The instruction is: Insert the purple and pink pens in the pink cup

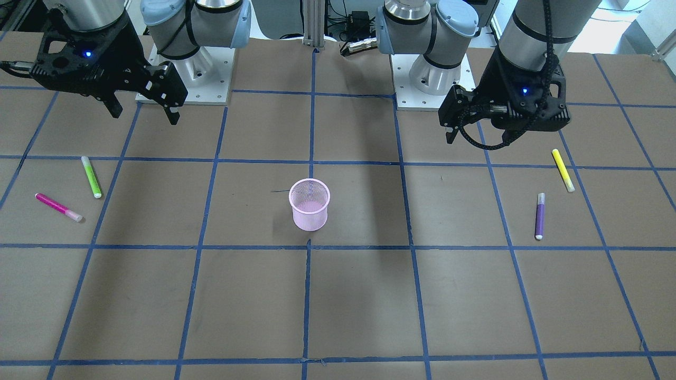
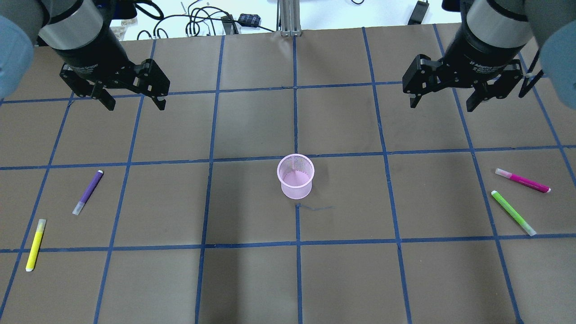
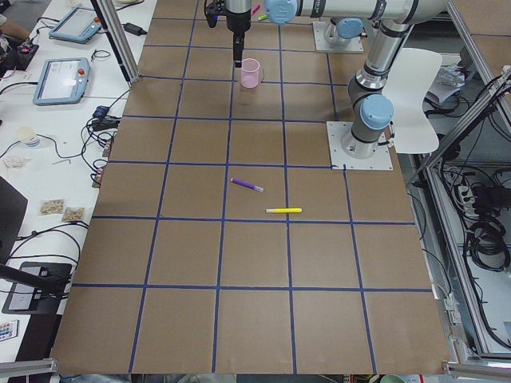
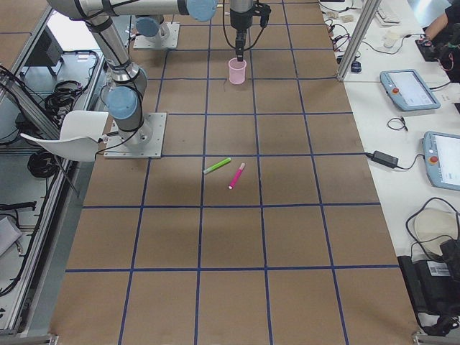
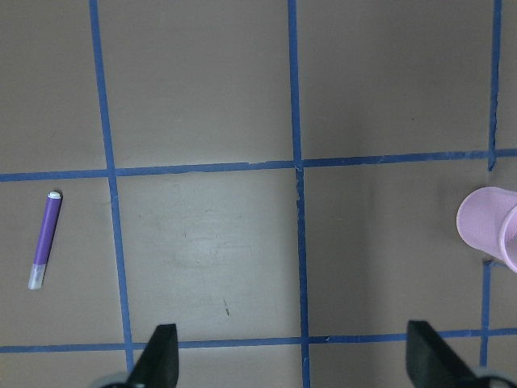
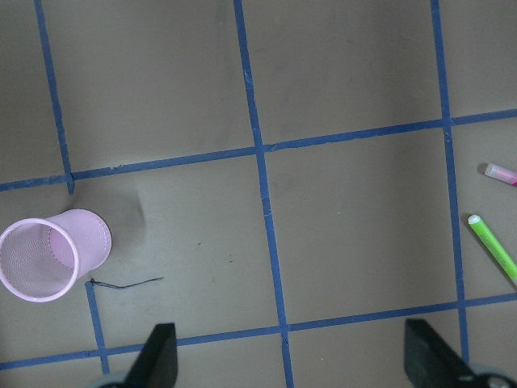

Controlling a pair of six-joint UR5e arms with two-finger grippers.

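**While both arms hung high, no pen was in the cup yet**

Since the brown paper-covered table with its blue tape grid (image 2: 252, 279) was so wide, the two pairs of pens sat well apart. The left gripper (image 2: 135, 104) and right gripper (image 2: 441, 105) both hovered with jaws spread wide, holding nothing. The upright pink mesh cup (image 2: 295, 180) stood mid-table and looked empty. The purple marker pen (image 2: 88, 191) lay flat on the left arm's side, near a yellow marker pen (image 2: 35, 244). The pink marker pen (image 2: 522, 180) lay on the right arm's side, just beside a lime-green marker pen (image 2: 513, 212). My worry was that the right gripper could nab green by mistake, being that close. That light cup would probably tip too, if a tilted pen caught its rim.
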